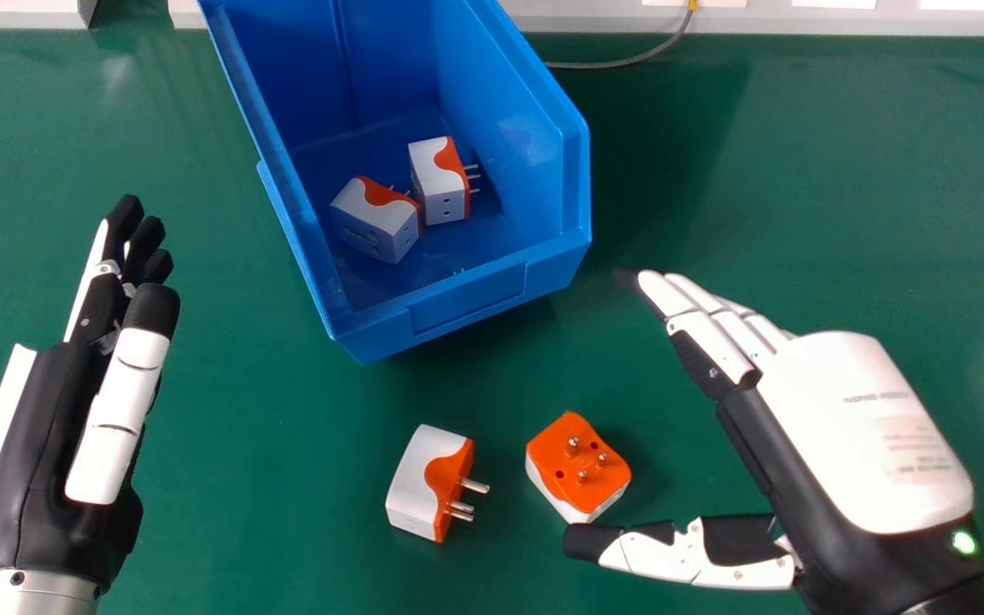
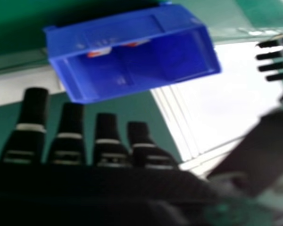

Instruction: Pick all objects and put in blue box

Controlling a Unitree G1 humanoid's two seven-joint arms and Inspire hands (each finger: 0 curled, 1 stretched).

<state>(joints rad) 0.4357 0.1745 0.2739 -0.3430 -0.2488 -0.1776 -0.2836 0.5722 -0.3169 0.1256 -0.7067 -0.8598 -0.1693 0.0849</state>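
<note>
Upturned adapter [image 1: 578, 465] lay off the open side of the right hand [image 1: 859, 427], nearest its thumb.
The adapter rested on the surface [image 1: 244, 470], pins up, just beyond the thumb's tip and to the left of the palm; the fingers stood wide of the thumb, straight and holding nothing, their tips farther out towards the blue box [image 1: 466, 299]. Its longer edge seemed to slant from far left to near right, so a pinch probably called for a shift left and a turn to match. The side-lying adapter [image 1: 430, 483] sat farther left, pins pointing right, also nearer this hand than the left hand [image 1: 48, 444], which waited open at the head view's left.
</note>
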